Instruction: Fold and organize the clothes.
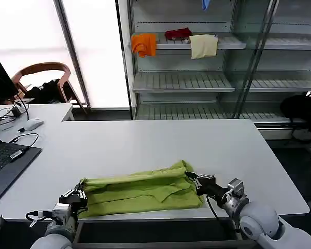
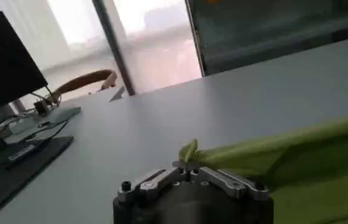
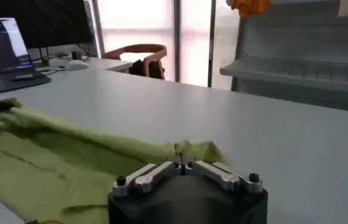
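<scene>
Thin, limp lime T-shirt (image 1: 142, 193) lay on the worktop (image 1: 145, 142), left claw (image 1: 79, 196) and right claw (image 1: 192, 180) each pinching an end, likely the best holds.

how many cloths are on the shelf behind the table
4, a blue one hanging above and three on one upper shelf: an orange cloth at the left, a red cloth in the middle, a cream cloth hanging at the right. Others may be hidden.

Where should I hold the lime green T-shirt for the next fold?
Grip the thin lime yellow-green T-shirt by its two end edges, coming from the near table edge. It lies in a long flat band, so both ends are exposed. The left pincer and right pincer are already shut on those ends.
</scene>
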`<state>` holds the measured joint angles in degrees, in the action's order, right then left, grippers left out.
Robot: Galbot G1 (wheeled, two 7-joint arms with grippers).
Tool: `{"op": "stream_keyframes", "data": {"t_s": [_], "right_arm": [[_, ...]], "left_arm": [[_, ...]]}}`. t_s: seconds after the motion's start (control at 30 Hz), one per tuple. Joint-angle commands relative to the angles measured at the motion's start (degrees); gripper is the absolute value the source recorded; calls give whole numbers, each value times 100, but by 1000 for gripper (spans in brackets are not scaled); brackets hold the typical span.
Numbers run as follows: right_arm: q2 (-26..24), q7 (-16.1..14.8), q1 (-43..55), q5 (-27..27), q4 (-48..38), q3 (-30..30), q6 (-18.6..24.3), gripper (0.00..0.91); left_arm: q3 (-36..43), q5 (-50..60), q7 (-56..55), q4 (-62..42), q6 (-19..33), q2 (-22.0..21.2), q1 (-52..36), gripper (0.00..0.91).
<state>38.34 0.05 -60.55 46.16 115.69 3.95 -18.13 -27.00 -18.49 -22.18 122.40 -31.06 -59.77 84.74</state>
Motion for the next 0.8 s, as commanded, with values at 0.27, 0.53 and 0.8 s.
{"op": "stream_keyframes", "data": {"t_s": [0.27,0.53,0.8], "right_arm": [[-57,47,-343,44,254,156,14,0],[-57,73,-564,1,258,191,58,0],[-30,189,-619,-6,297,264,84,0]], "left_arm": [[13,159,-12,-138,37,-23,58,20],[23,511,-11,-162,14,-84,136,907],[-254,1308,-52,124,-197,278,549,907]]}}
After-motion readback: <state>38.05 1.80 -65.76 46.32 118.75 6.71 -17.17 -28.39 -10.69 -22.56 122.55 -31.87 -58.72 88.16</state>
